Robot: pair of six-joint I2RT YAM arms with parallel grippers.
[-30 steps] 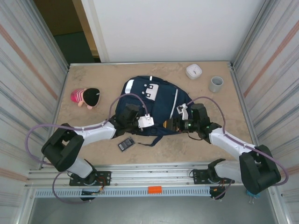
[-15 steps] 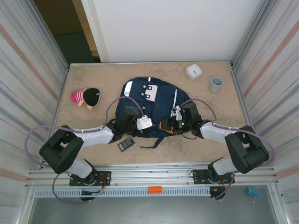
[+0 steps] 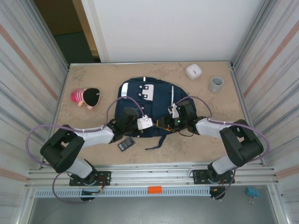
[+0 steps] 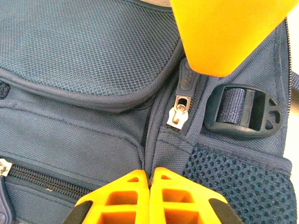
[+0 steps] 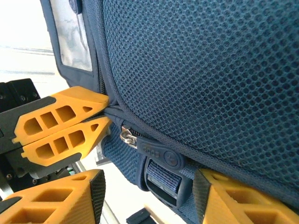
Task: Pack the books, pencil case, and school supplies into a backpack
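The left tool (image 3: 156,126) and right tool (image 3: 167,124) meet at the backpack's (image 3: 149,95) near edge in the top view; it lies flat on the sandy bench (image 3: 107,74) between ribbed metal walls. Left wrist: the left tool pinches shut on backpack fabric just below the zip pull (image 4: 179,112). Right wrist: the right tool stands open astride that pull, the left arm nearer to it.

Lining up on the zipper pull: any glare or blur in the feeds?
Left wrist: zipper pull and backpack mesh sharp, evenly lit. Right wrist: background left of the backpack blown out white, pull crisp. Top external: soft even light, no glare.
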